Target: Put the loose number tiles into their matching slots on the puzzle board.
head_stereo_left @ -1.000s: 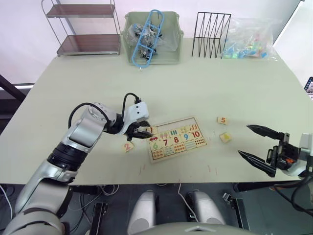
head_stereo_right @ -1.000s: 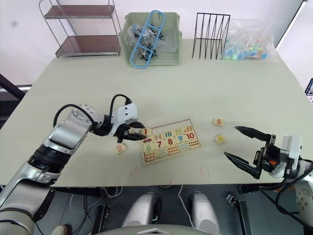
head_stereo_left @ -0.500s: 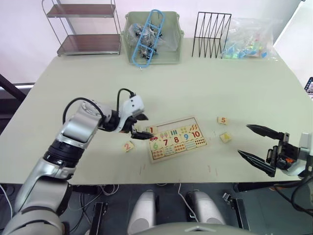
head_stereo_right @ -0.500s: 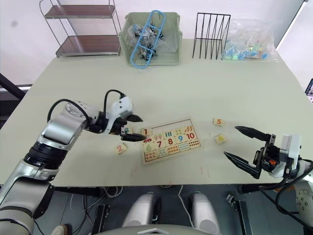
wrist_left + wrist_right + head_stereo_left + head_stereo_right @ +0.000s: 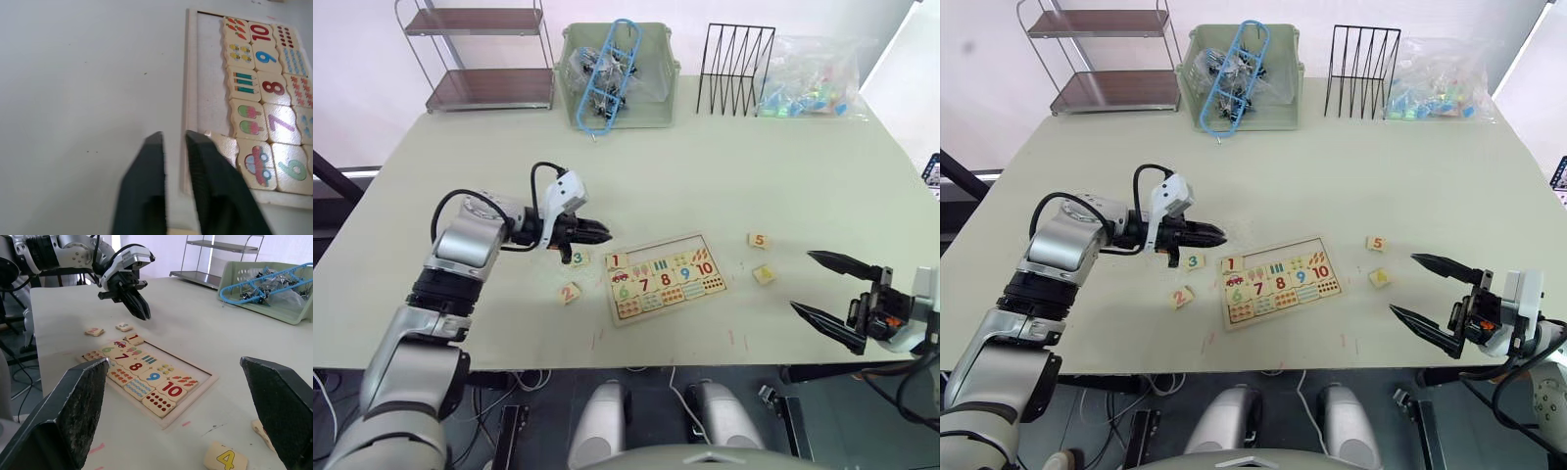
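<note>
Left eye view: the left gripper, nearly closed and empty, hovers just above the 3 tile beside the board, likely next; right gripper gapes idle near the 4 tile.

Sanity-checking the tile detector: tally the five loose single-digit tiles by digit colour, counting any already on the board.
Red: 1, the 1 tile, at the end of the board's slot row
Orange: 2, the 2 tile and the 5 tile, both on the table
Green: 1, the 3 tile, on the table
Yellow: 1, the 4 tile, on the table
Total: 5
</note>
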